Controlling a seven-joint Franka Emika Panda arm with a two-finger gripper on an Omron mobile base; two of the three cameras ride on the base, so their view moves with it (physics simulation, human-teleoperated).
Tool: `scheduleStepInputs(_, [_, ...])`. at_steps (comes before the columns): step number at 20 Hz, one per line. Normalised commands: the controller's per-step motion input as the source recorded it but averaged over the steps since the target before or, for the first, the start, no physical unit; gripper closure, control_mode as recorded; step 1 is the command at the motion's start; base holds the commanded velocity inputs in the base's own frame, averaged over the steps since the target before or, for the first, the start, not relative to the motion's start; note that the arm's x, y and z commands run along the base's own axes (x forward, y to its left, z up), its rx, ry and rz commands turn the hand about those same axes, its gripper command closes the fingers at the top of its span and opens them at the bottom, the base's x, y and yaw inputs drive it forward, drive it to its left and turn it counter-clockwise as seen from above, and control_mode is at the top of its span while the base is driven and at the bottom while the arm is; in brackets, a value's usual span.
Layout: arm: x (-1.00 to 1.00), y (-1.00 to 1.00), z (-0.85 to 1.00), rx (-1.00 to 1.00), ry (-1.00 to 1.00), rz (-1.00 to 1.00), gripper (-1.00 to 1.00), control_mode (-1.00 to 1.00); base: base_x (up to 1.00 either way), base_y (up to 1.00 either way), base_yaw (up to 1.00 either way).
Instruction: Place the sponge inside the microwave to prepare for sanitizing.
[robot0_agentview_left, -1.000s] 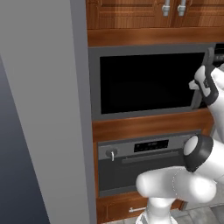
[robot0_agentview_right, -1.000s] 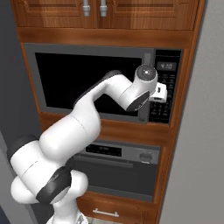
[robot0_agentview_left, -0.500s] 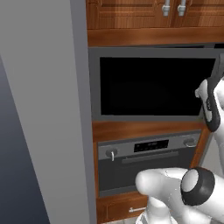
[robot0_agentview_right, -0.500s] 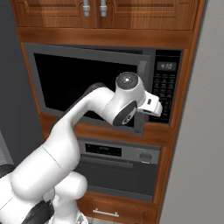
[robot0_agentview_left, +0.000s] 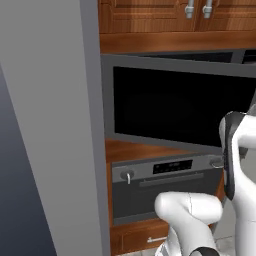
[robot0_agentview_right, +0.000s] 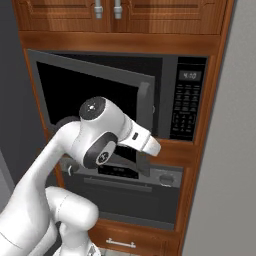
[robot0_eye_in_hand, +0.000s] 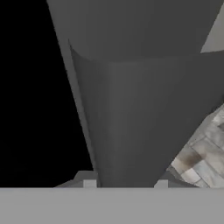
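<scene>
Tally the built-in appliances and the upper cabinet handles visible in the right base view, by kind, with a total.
Microwave: 1
Oven: 1
Upper cabinet handles: 2
Total: 4

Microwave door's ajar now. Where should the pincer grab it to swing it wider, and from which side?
Grip the vertical grey bar handle on the free edge of the black-glass microwave door, farthest from the hinge. Come from the front, pincer fingers either side of the bar. The bar stands upright and proud of the glass, and the hand view shows it already between the fingertips; whether they are closed on it is unclear.
</scene>
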Motion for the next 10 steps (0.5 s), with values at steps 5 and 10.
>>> scheduleStepInputs(5, [-0.49,0.73,-0.03,0.00,0.02,-0.18,1.00,-1.00,0.00,0.00,0.00])
scheduleStepInputs(10, [-0.33,0.52,-0.03,0.00,0.01,-0.27,1.00,-1.00,0.00,0.00,0.00])
